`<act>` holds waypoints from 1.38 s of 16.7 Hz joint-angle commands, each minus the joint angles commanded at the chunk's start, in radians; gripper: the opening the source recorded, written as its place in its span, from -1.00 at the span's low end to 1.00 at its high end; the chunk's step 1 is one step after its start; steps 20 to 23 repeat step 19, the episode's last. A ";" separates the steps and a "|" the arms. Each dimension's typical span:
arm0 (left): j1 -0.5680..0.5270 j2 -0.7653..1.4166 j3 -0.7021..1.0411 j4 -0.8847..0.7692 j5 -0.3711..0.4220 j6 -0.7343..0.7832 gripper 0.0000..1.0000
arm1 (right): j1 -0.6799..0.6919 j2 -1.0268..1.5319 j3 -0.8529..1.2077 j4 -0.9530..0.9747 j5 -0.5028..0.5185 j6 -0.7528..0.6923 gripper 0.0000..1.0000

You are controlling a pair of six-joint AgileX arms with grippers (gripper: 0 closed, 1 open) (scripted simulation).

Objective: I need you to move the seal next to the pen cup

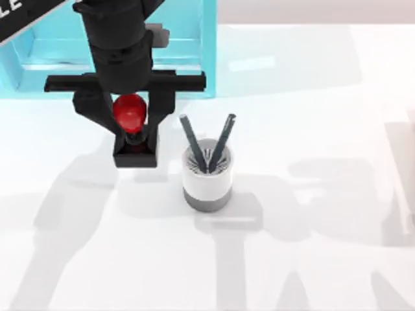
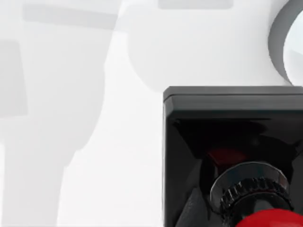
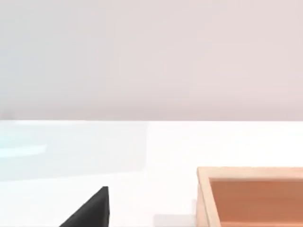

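We are holding the seal (image 1: 131, 123) in our left gripper (image 1: 131, 126), in the upper left of the top view. The two black fingers (image 1: 97, 113) are pressing in on either side of the red knob, so the jaws are narrowed around it and the knob is showing between them. The seal's black square base (image 1: 135, 154) is sitting just below the fingertips in that view, over the white table (image 1: 311, 259); we cannot tell whether the base is touching the table or hanging just above it.

The cup (image 1: 206, 178) is standing upright just right of the seal, near the centre of the top view, with a narrow gap between the two. Its two dark pens (image 1: 207, 144) are spreading out in a V toward the top of the frame.

In the left wrist view we are looking down on the seal's base (image 2: 227, 101) in the lower right, with the red knob (image 2: 272, 220) at the bottom edge and the grey band of the cup (image 2: 279, 38) curving in at the upper right corner.

A light blue bin (image 1: 188, 39) is lying behind the left arm at the top of the top view.

In the right wrist view we are seeing a wooden box (image 3: 251, 196) in the lower right of the frame; for our right gripper we cannot tell the state.
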 joint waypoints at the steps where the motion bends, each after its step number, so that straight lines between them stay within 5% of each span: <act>1: 0.000 0.000 0.000 0.000 0.000 0.000 -0.85 | 0.000 0.000 0.000 0.000 0.000 0.000 1.00; 13: 0.000 0.000 0.000 0.000 0.000 0.000 0.96 | 0.000 0.000 0.000 0.000 0.000 0.000 1.00; 23: 0.000 0.000 0.000 0.000 0.000 0.000 1.00 | 0.000 0.000 0.000 0.000 0.000 0.000 1.00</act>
